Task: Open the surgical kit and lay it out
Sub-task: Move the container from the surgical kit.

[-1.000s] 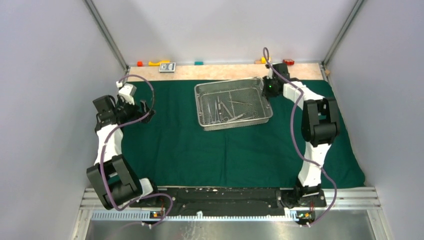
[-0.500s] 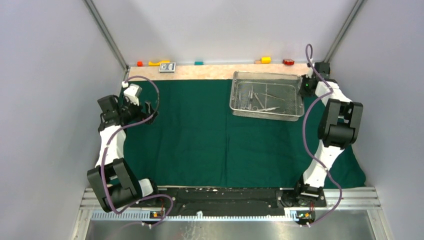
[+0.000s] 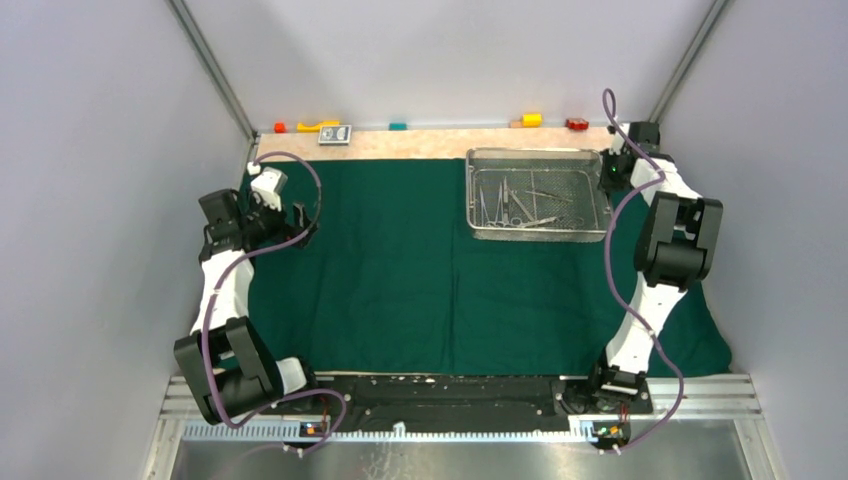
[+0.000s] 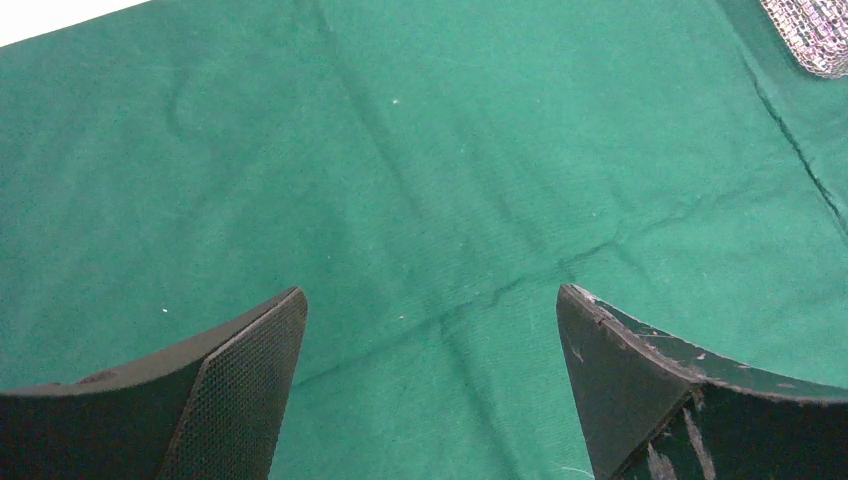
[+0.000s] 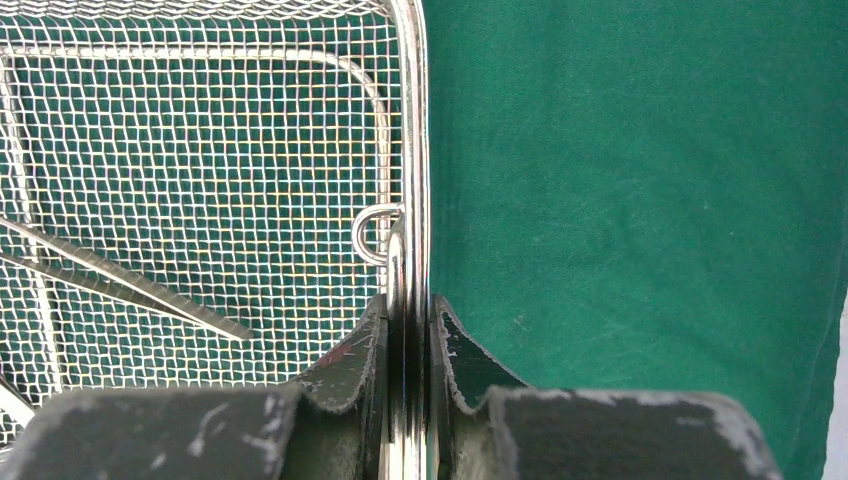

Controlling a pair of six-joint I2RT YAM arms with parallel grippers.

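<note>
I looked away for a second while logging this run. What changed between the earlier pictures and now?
The right gripper, shut on the right rim of the wire-mesh tray, dragged it from the middle of the green cloth to the far right corner, with the instruments still inside. The left gripper stayed open over the cloth's left side, and the cloth stayed spread out.

The tray (image 3: pixel 536 152) now sits at the far right corner of the cloth (image 3: pixel 400 280). One second earlier it lies skewed at the cloth's far centre. Its sides now run square to the cloth edge. The right claw (image 5: pixel 408 320), clamped on the tray's right rim, is displaced rightward with it. The instruments (image 3: pixel 510 200) travel inside.
</note>
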